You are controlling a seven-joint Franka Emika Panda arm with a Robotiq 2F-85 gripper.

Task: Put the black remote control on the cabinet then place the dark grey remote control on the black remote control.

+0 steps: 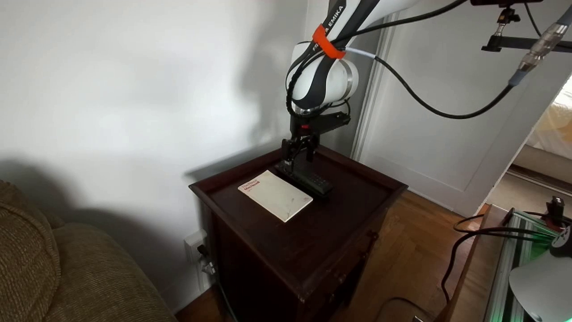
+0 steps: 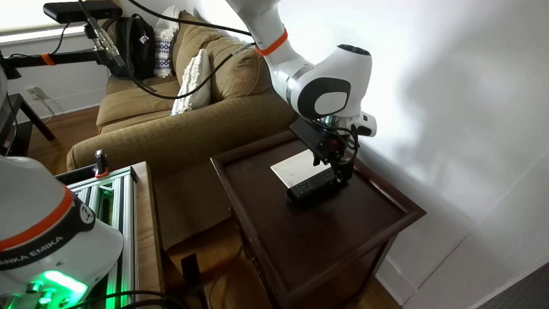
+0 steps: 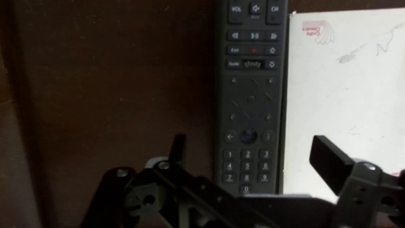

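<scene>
The remote control was long and dark grey, buttons pale-lettered, its underside hidden — on the cabinet surface, just beside a pale booklet. The end effector stood wide, jaws either side. Opposite the booklet, open wood stretched to a raised edge.

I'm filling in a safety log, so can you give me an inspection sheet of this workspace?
Surface: dark wooden cabinet, raised edge around its top.
Job's things: Xfinity remote, buttons up, atop the cabinet; whether a second remote lies beneath cannot be told.
Clutter: cream booklet with red lettering, beside the Xfinity remote.
Gripper: open, jaws on either side of the Xfinity remote in the wrist view.
Cables: black cable looping in mid-air.
Surroundings: tan sofa and white wall near the cabinet.
</scene>
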